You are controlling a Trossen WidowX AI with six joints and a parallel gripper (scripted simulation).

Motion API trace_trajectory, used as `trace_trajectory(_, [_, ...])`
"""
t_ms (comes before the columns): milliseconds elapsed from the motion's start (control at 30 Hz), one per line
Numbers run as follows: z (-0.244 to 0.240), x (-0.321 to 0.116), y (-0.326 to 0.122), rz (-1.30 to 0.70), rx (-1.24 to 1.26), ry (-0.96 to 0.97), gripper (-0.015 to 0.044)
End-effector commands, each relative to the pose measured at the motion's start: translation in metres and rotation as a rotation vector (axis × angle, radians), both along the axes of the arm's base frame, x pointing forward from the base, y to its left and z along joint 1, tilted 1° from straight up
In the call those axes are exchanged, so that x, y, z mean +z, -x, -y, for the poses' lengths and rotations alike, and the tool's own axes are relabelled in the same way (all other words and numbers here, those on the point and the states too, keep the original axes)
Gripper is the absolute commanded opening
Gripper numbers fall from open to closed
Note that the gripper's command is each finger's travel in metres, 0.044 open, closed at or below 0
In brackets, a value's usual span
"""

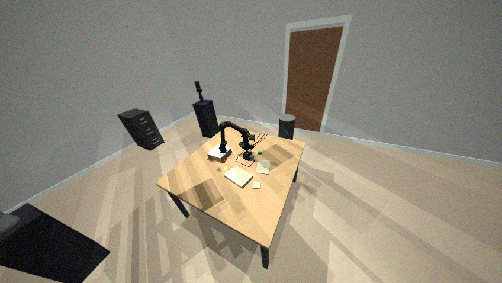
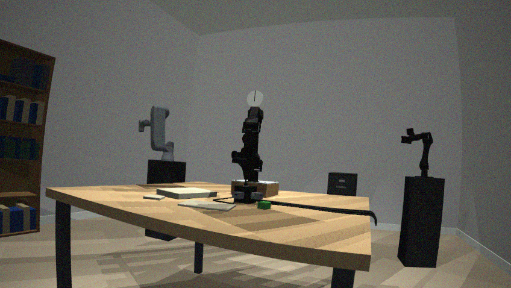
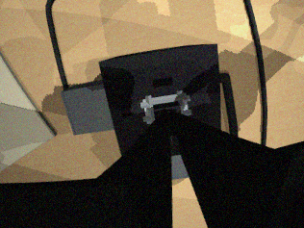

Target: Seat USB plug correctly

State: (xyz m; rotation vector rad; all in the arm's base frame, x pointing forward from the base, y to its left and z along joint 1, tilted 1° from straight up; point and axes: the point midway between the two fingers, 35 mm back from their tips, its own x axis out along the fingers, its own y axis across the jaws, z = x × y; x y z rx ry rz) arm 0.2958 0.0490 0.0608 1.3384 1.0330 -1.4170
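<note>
The black power cube point(image 1: 247, 156) point(image 2: 244, 188) point(image 3: 192, 62) stands on the table, with grey blocks at its sides. In the wrist view a pale metal bracket-shaped rim point(image 3: 165, 100) shows on its top, around the socket area. My gripper point(image 1: 248, 151) point(image 2: 245, 183) point(image 3: 170, 124) points down onto the cube's top and is shut on the USB plug at that rim. The fingers hide nearly all of the plug, so its way round and its depth in the socket cannot be told.
Black cables point(image 2: 322, 208) point(image 3: 260, 81) run beside the cube. A green block point(image 1: 259, 152) point(image 2: 264, 205) lies close by. A thick pale book point(image 1: 238, 176) point(image 2: 185, 193), a thin pale sheet point(image 1: 263, 167) point(image 2: 206, 205) and a small pad point(image 1: 257, 185) point(image 2: 153, 197) lie on the table.
</note>
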Motion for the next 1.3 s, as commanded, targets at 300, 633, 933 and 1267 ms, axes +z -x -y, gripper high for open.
trace_trajectory(300, [0.0003, -0.0034, -0.0003, -0.001, -0.004, 0.003, 0.0])
trace_trajectory(633, [0.0003, -0.0034, -0.0003, -0.001, -0.004, 0.003, 0.0])
trace_trajectory(933, [0.0003, -0.0034, -0.0003, -0.001, -0.004, 0.003, 0.0])
trace_trajectory(1267, [-0.0001, -0.0005, -0.0005, 0.003, 0.0, 0.0, 0.0095])
